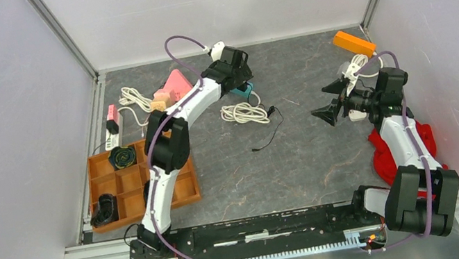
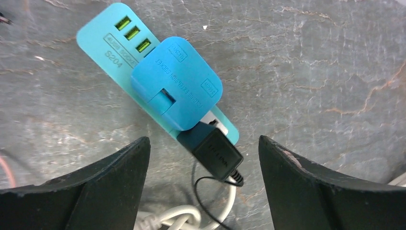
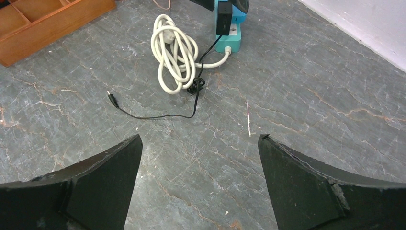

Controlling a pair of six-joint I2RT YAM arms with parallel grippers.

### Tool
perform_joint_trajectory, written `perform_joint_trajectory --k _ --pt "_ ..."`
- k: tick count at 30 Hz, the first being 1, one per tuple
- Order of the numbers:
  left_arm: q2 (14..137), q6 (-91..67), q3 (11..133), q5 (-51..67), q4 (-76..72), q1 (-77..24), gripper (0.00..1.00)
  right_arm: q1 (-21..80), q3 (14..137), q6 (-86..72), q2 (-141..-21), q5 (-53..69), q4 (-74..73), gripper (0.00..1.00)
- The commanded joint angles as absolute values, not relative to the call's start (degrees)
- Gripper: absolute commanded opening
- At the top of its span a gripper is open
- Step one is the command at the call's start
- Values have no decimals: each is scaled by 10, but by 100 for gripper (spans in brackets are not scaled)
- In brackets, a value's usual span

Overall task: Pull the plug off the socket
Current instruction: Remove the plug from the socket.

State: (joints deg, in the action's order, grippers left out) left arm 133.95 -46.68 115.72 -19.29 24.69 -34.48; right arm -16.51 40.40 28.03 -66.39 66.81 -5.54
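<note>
Turquoise flat power strip [image 2: 107,45] on open grey stone surface [image 2: 311,72], black rectangular plug [image 2: 218,155] seated at its end, left jaws spread above both, right jaws spread, well away, square blue adapter [image 2: 177,88] clear only from left wrist.

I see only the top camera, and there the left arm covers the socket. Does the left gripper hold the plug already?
Observer: No. In the left wrist view the left gripper is open, one finger on each side of the black plug, touching nothing.
Operator: Is the plug seated in the socket?
Observer: Yes, it sits at the near end of the teal power strip, right beside a blue adapter plugged into the same strip.
Operator: Is anything else close to the plug?
Observer: The strip's white cord leaves at that same end, close under the plug.
</note>
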Motion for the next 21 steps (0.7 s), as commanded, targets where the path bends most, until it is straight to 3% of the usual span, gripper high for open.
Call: perform_joint_trajectory --k 1,6,12,21 --pt "1229 -342 1114 -190 185 -343 91 -156 427 289 -669 663 -51 98" --pt "1116 -236 1042 -122 170 -343 99 -118 428 316 -679 621 -59 98" --pt "968 -117 913 -4 161 -343 100 -28 483 347 -699 526 -72 98" --pt "793 -62 696 -69 43 -343 100 66 756 333 -877 422 -187 98"
